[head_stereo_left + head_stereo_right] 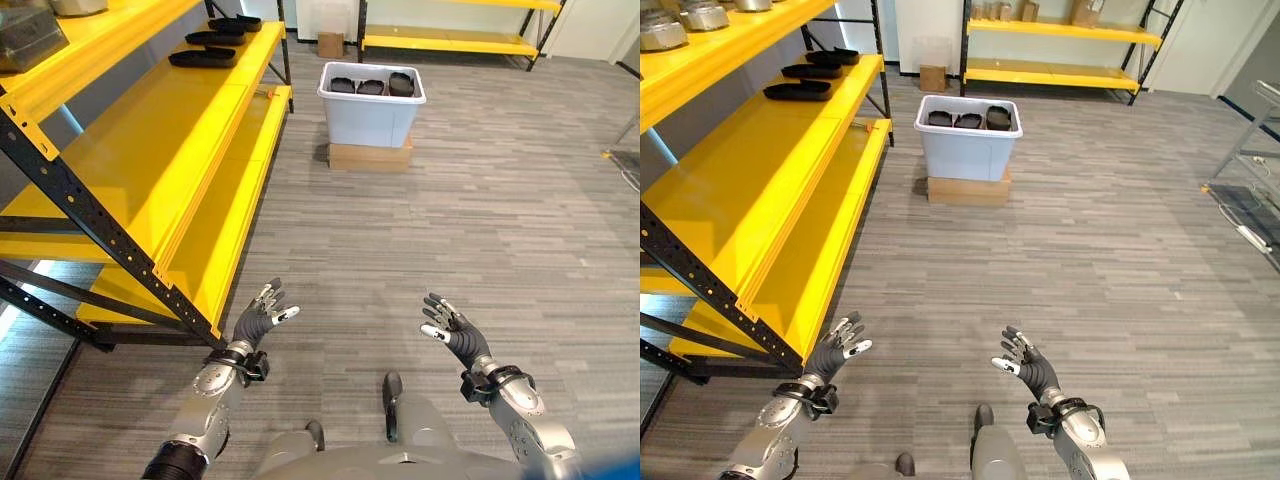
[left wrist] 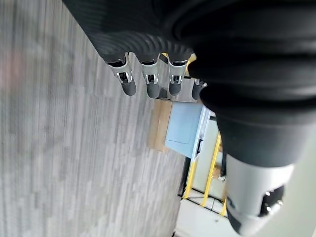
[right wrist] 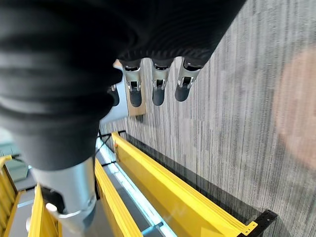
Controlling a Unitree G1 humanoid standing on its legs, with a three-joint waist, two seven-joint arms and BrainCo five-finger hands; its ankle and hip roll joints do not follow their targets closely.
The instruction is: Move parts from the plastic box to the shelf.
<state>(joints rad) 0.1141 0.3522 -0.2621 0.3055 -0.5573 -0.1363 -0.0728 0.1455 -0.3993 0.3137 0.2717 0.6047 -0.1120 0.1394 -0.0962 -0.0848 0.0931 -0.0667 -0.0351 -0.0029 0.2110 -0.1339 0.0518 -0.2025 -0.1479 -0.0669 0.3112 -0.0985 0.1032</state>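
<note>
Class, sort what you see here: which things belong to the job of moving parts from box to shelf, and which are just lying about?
Belongs to the job:
plastic box
black parts in the box
yellow shelf
black parts on the shelf
left hand, open
right hand, open
cardboard under the box

Just lying about:
far shelf

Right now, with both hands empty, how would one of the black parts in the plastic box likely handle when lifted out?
The black parts look moulded and hold their shape, so probably stiff. They stand upright, packed side by side in the plastic box, so neighbours may shift or tip when one leaves. Those on the shelf lie flat, so rolling seems unlikely.
</note>
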